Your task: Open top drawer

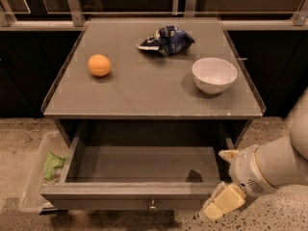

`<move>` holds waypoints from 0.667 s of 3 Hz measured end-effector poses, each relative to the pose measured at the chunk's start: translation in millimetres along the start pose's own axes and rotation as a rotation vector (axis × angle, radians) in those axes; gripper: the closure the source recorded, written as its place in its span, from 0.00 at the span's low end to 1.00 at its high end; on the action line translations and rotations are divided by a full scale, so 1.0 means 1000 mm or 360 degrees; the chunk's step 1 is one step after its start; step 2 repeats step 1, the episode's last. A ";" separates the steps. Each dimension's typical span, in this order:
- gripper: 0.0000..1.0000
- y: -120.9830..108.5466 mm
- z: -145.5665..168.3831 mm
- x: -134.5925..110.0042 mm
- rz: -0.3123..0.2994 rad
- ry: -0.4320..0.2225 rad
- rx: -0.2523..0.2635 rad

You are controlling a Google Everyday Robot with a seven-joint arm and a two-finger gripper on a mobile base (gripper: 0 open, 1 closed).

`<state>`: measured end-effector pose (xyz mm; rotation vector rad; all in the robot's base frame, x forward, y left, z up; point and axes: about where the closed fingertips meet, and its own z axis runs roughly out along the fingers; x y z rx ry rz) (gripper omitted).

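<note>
The top drawer (134, 165) stands pulled far out from under the grey table top. Its plain grey box is empty inside. Its grey front (125, 203) faces me at the bottom, with a small round metal knob (152, 206) at centre. My gripper (222, 186) is at the drawer's right front corner, just outside the box. One cream finger (222, 203) points down-left below the front edge; the other tip (228, 154) shows higher, by the drawer's right side. The white arm (279, 162) comes in from the right. The two slimmer drawer fronts are out of view.
On the table top (144, 90) lie an orange (99, 65), a crumpled blue chip bag (166, 40) and a white bowl (214, 74). A clear plastic bin (36, 177) with something green (53, 163) stands on the floor at the left. A railing runs behind the table.
</note>
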<state>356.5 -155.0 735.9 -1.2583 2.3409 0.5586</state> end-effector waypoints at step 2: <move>0.00 0.000 0.000 0.000 0.0000 0.0000 0.0000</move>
